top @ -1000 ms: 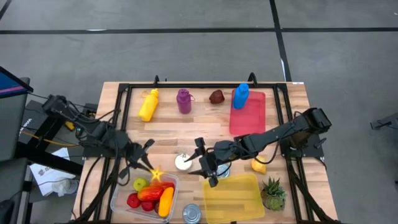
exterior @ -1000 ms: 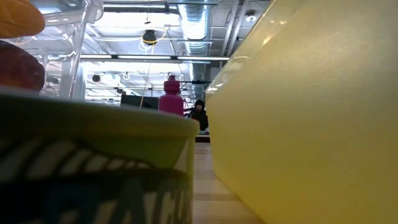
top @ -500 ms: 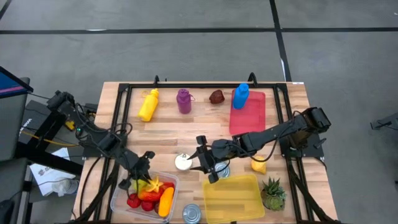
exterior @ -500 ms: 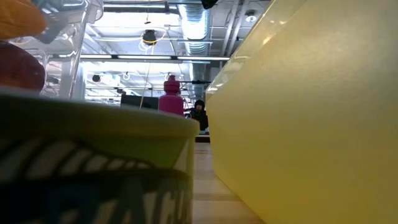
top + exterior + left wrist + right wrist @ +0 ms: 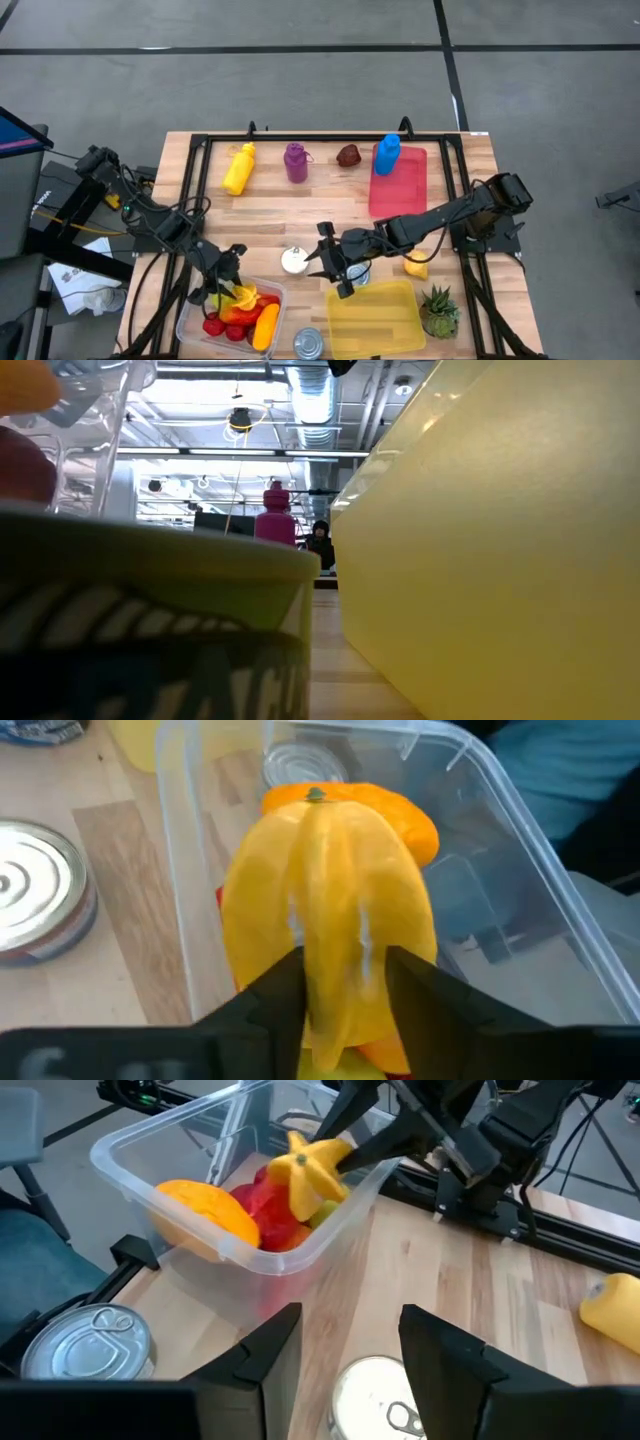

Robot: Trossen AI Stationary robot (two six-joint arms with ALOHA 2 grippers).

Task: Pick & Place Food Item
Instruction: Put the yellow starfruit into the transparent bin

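Note:
A yellow star fruit (image 5: 330, 910) lies at the top of a clear plastic bin (image 5: 192, 318) near the table's front left, over an orange fruit (image 5: 205, 1210) and red fruits (image 5: 215, 323). My left gripper (image 5: 228, 290) reaches into the bin and is opening to release the star fruit (image 5: 308, 1165). My right gripper (image 5: 332, 263) hovers open at mid-table, fingers pointing toward the bin. A white-topped can (image 5: 385, 1400) stands just beyond and below its fingertips, with no contact seen. My left gripper has the star fruit's near end (image 5: 345, 990) between its two parting fingers (image 5: 285, 990), which stand against either side of it. The fingers slant down into the bin from the table's far-left side. The fruit's free end lies over the orange fruit.
A tin can (image 5: 308, 343) and a yellow tray (image 5: 370, 315) sit by the near edge, beside a small pineapple (image 5: 437, 310) and a yellow fruit (image 5: 415, 265). Along the far edge stand a yellow bottle (image 5: 238, 168), a purple bottle (image 5: 295, 161), a brown item (image 5: 348, 155) and a blue bottle (image 5: 386, 153) on a red tray (image 5: 400, 185).
My left gripper has carried the star fruit down and toward the table's near edge, from just beyond the bin's far rim into the bin, rolling its wrist a little. The fruit now sits over the other fruits. My right gripper has barely moved.

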